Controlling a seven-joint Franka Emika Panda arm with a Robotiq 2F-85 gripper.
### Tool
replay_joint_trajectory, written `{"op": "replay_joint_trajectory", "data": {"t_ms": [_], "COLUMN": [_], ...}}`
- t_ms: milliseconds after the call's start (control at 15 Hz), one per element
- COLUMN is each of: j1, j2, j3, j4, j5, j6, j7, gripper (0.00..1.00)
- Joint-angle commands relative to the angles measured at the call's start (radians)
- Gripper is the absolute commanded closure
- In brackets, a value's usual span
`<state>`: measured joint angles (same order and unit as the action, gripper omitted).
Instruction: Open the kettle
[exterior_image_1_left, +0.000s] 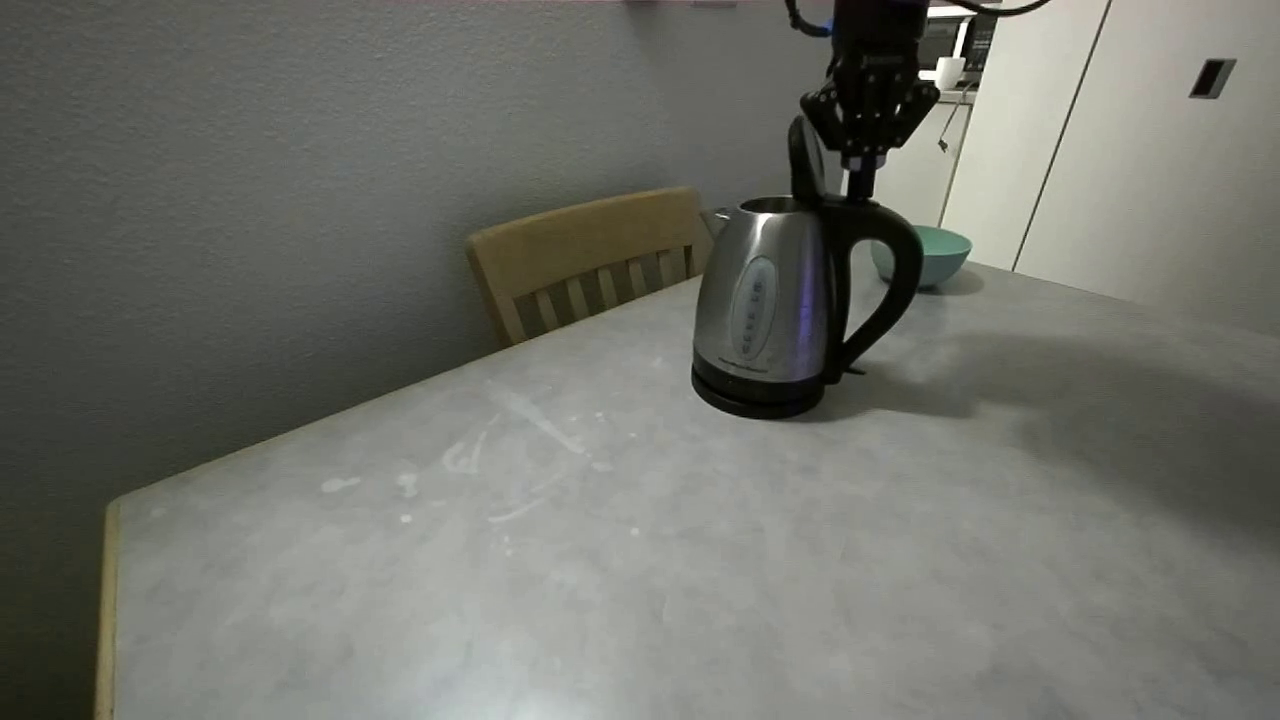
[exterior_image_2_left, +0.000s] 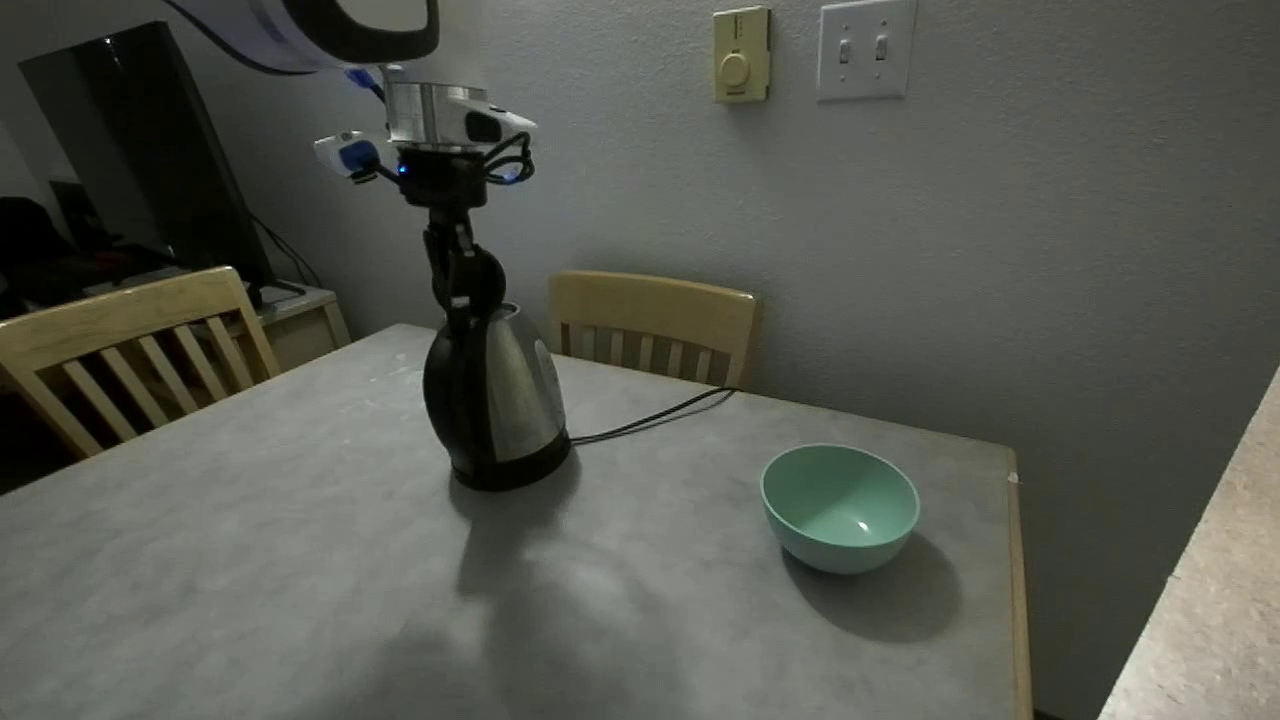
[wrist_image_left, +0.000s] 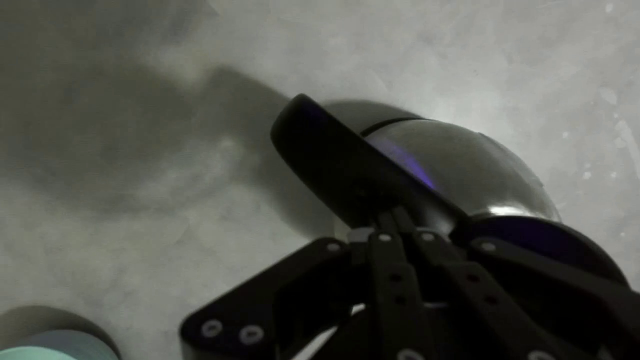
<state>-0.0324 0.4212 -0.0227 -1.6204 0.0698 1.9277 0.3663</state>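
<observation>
Near the tabletop's (exterior_image_1_left: 600, 600) edge, the electric kettle's (exterior_image_1_left: 780, 295) lid (exterior_image_1_left: 806, 160) stands raised; ease the closed, empty gripper (exterior_image_1_left: 861, 186) straight up.

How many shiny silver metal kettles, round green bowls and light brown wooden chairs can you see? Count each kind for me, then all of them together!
Silver steel kettle with black looped handle: 1
Round mint-green bowl: 1
Light-brown wooden chairs with slatted backs: 2
Total: 4
</observation>
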Motion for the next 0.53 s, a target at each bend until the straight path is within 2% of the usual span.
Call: {"op": "replay_joint_trajectory", "data": {"t_ms": [0,267,467], "j1": [0.007,0.017,0.051], "j2": [0.169,0.186,0.152], "j3": [-0.019,-0.009,-0.024], "j4": [0.121,0.195,0.195], "j5": [0.020,0.029,-0.031], "j6": [-0.068,-0.148,-0.153], "j7": [0.019,0.005,0.035], "gripper": [1.00,1.00,1.00]}}
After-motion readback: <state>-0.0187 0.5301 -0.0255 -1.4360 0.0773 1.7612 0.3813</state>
